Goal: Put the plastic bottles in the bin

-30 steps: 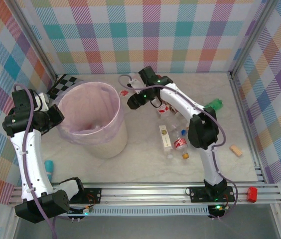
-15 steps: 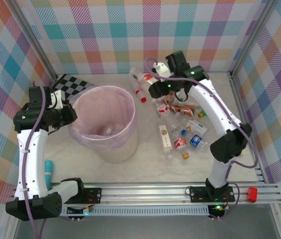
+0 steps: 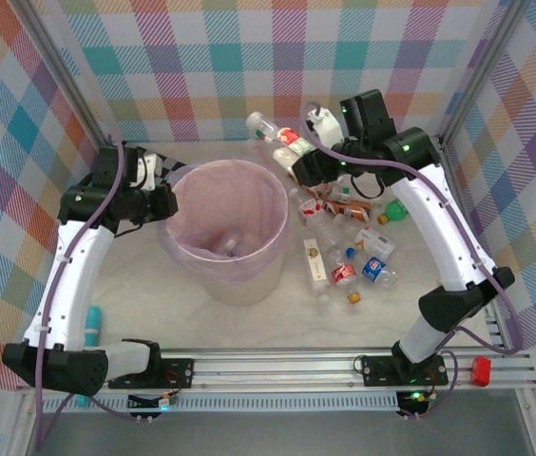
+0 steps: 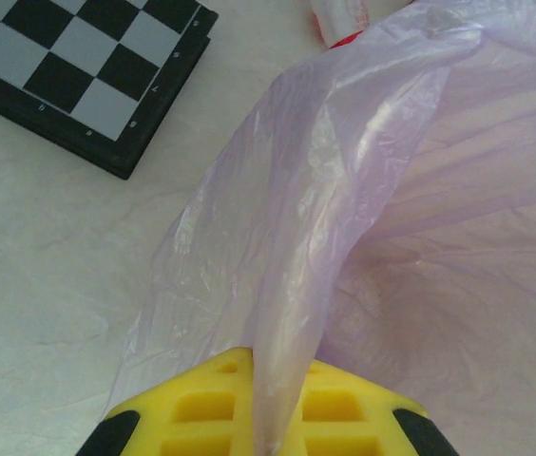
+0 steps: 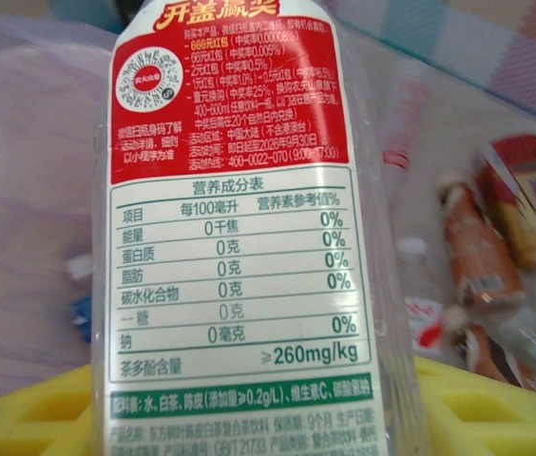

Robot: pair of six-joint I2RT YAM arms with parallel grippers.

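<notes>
A clear red-labelled bottle (image 3: 280,141) hangs tilted in the air, just past the far right of the rim of the bin (image 3: 244,285). The right gripper (image 3: 300,159) pinches it across the body. In the right wrist view the yellow pads (image 5: 496,413) sit either side of the bottle, below the white nutrition panel on its label.

The bin is a round pale pink bucket standing on the pale table (image 3: 277,323). A small pale object (image 3: 231,249) lies at its bottom, too blurred to name. At the bin's left rim the left gripper (image 4: 266,404) is pressed together on a fold of the lilac bag (image 4: 344,190) that lines it.

To the right of the bin, loose bottles (image 3: 344,252) lie heaped on the table, with a green bottle (image 3: 396,209) at the side of the heap farthest from the bin. Behind the bin's left side lies a black-and-white checkerboard (image 4: 78,76), flat on the table.
</notes>
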